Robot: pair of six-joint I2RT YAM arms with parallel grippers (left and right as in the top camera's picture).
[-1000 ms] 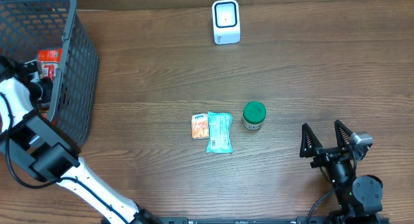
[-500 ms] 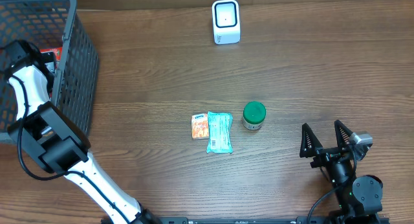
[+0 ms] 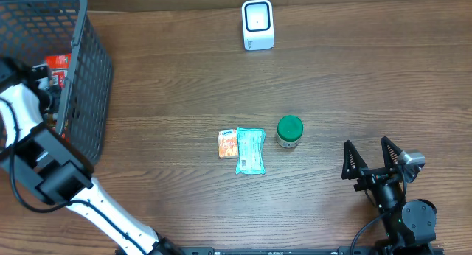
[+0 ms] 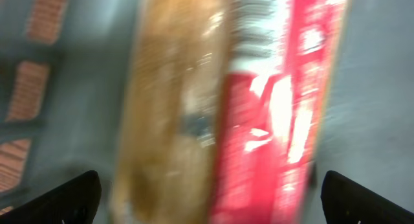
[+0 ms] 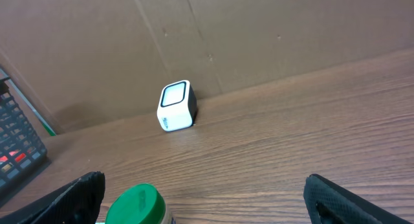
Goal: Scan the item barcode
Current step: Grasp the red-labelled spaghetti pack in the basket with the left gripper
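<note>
Scanner (image 3: pixel 257 24) on brown wood table (image 3: pixel 162 78), cardboard wall (image 5: pixel 259 30) behind; left pincer (image 4: pixel 210 201), right pincer (image 3: pixel 366 146) spread wide.

Even, bright light; left wrist view motion-blurred.

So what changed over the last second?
The left gripper swung further over the basket, then came back to about where it started. It is open over the red packet, nothing gripped. The scanner, jar, table packets and right gripper stayed put.
</note>
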